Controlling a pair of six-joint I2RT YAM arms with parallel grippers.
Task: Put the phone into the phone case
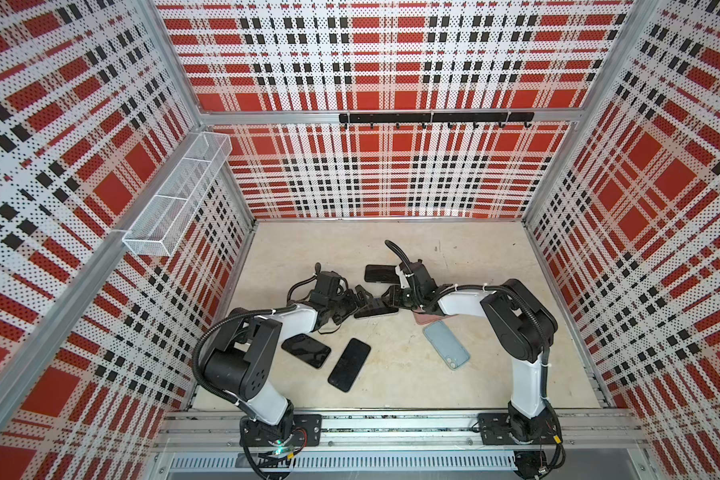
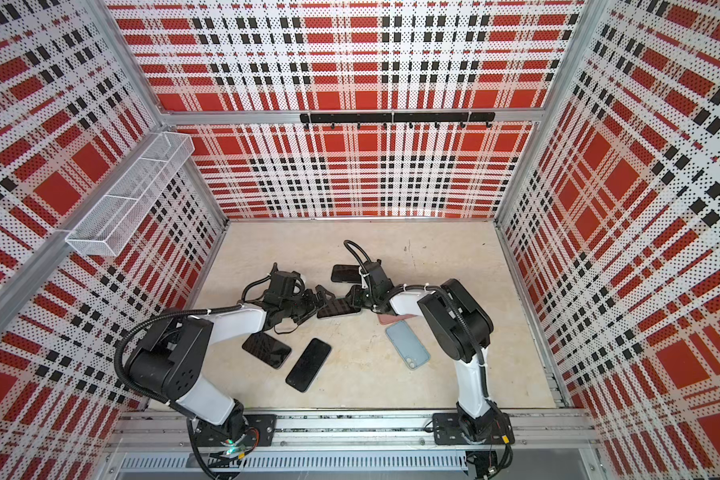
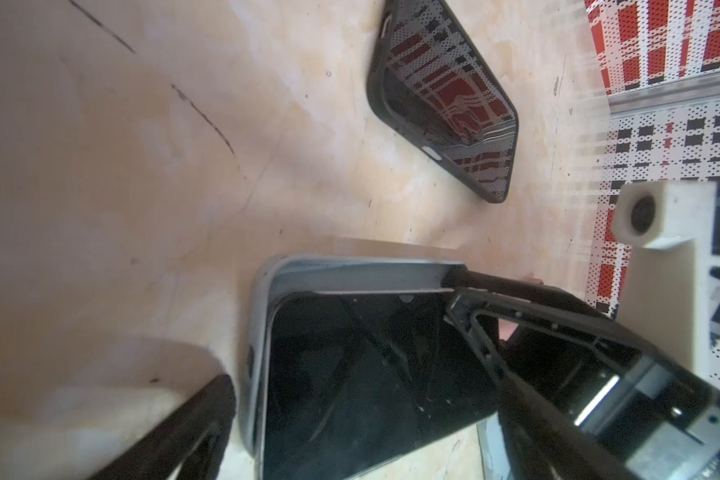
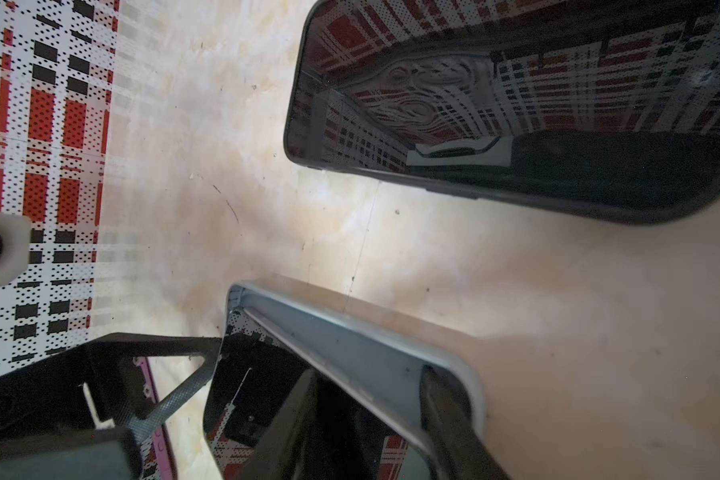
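A black-screened phone (image 1: 376, 309) lies at mid-table, partly seated in a pale grey-blue phone case (image 3: 350, 276). One long side of the phone stands raised off the case wall (image 4: 350, 345). My left gripper (image 3: 358, 370) is open wide and straddles the width of the case, one finger just outside its wall. My right gripper (image 4: 368, 374) meets it from the opposite end with its jaws apart. One finger rests over the screen (image 4: 246, 386), the other sits inside the case rim. In both top views the two grippers (image 1: 360, 301) (image 1: 391, 297) face each other over the phone (image 2: 338, 308).
A dark-cased phone (image 1: 381, 273) lies just behind the grippers. Two black phones (image 1: 306, 350) (image 1: 348, 364) lie front left. A light blue case (image 1: 446, 344) and a pink one (image 1: 427, 318) lie by the right arm. A wire basket (image 1: 175, 195) hangs on the left wall.
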